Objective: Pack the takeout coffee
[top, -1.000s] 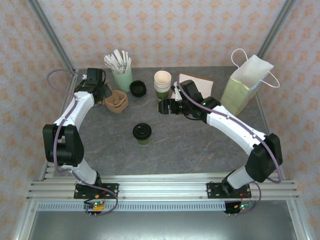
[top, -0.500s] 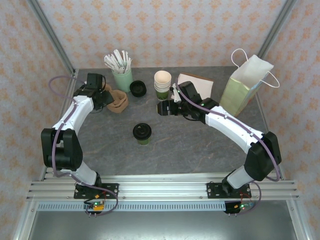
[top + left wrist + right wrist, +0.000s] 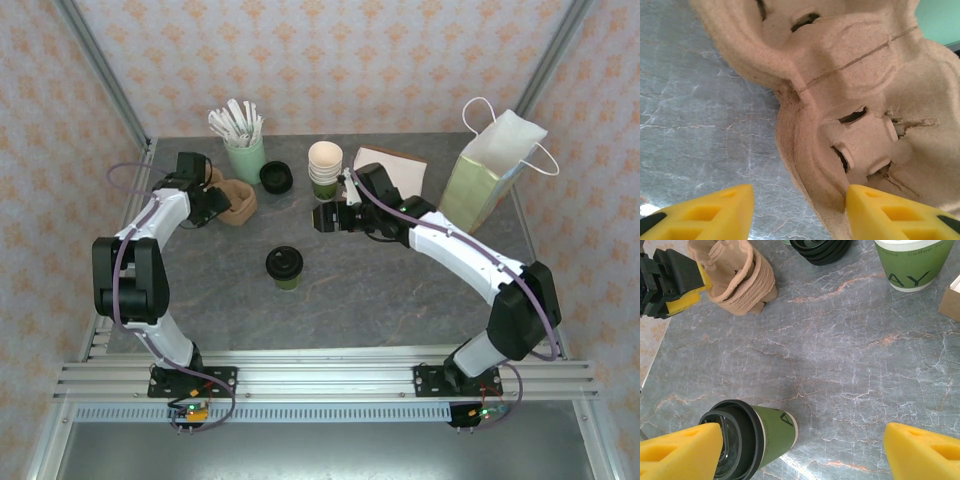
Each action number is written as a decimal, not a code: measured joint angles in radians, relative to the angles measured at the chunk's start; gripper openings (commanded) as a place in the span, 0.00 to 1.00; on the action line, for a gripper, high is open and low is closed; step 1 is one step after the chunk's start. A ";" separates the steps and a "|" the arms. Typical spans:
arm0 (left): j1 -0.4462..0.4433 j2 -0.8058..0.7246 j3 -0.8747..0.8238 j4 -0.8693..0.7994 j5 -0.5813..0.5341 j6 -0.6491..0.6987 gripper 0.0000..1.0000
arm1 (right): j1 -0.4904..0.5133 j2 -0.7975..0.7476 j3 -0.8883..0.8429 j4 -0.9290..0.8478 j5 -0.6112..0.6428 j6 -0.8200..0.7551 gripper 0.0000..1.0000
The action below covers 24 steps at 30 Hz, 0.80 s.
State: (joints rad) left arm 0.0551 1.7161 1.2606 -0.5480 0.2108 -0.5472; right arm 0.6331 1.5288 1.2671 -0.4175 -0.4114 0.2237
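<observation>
The takeout coffee [image 3: 285, 266], a green paper cup with a black lid, stands upright in the middle of the table. In the right wrist view the coffee [image 3: 757, 437] sits beside my left fingertip [image 3: 682, 450], lower than it. My right gripper [image 3: 325, 217] [image 3: 802, 450] hovers open, up and to the right of the cup. My left gripper [image 3: 212, 200] [image 3: 799, 212] is open at the brown pulp cup carrier [image 3: 234, 200]. The carrier's rim [image 3: 840, 170] lies between the yellow fingers and touches the right one [image 3: 890, 215]; a gap remains on the left side.
At the back stand a mint tumbler of white sticks [image 3: 244, 155], a stack of black lids [image 3: 276, 177] and a stack of cream cups [image 3: 324, 168]. A brown-and-white box [image 3: 395, 165] and an open pale green paper bag [image 3: 495, 175] are at the back right.
My left gripper has swung down and right onto the carrier's edge. My right gripper has crept slightly left. The coffee has not moved.
</observation>
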 measured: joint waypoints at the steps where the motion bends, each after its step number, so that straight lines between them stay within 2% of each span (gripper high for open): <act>1: 0.000 0.002 0.005 0.005 0.005 -0.002 0.51 | 0.000 0.002 0.000 0.000 0.000 0.000 0.84; 24: 0.000 0.063 0.087 0.021 0.056 -0.005 0.38 | 0.000 0.014 -0.003 0.007 -0.008 0.003 0.84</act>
State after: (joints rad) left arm 0.0551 1.7794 1.3476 -0.5274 0.2665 -0.5518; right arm 0.6331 1.5429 1.2640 -0.4103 -0.4191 0.2272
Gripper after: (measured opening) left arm 0.392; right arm 0.841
